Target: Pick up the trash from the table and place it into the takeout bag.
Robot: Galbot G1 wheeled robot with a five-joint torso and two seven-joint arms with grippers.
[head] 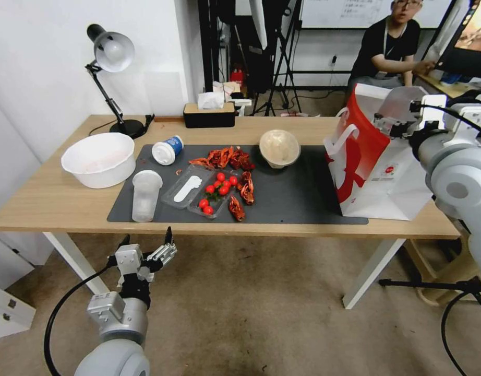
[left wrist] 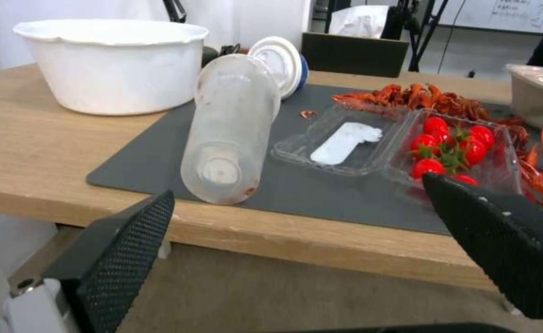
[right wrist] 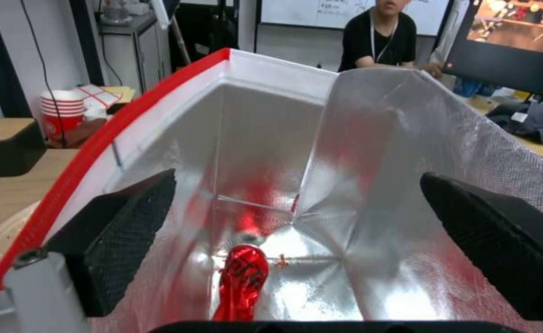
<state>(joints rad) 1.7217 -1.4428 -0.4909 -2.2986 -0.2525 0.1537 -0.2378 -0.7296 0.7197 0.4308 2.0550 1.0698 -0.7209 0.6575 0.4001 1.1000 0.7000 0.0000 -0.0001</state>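
Note:
On the table (head: 52, 201), the trash on the dark mat (head: 295, 201) includes a clear plastic cup (head: 145, 196) (left wrist: 231, 129) lying near the front edge, a white cup with blue label (head: 167, 150) (left wrist: 280, 64) on its side, and a beige bowl (head: 279, 148). My left gripper (head: 146, 241) (left wrist: 296, 194) is open in front of the table's front edge, facing the clear cup. At the table's right end stands the takeout bag (head: 379, 177). My right gripper (head: 391, 124) (right wrist: 296, 180) is open over its mouth. A crushed red can (right wrist: 243, 277) lies on the bag's silvery bottom.
A large white bowl (head: 98, 159) sits at the left, with a desk lamp (head: 112, 52) behind it. A black tissue box (head: 209, 114) is at the back edge. Red crayfish shells (head: 227, 156) and a clear tray of cherry tomatoes (head: 217, 192) lie mid-mat.

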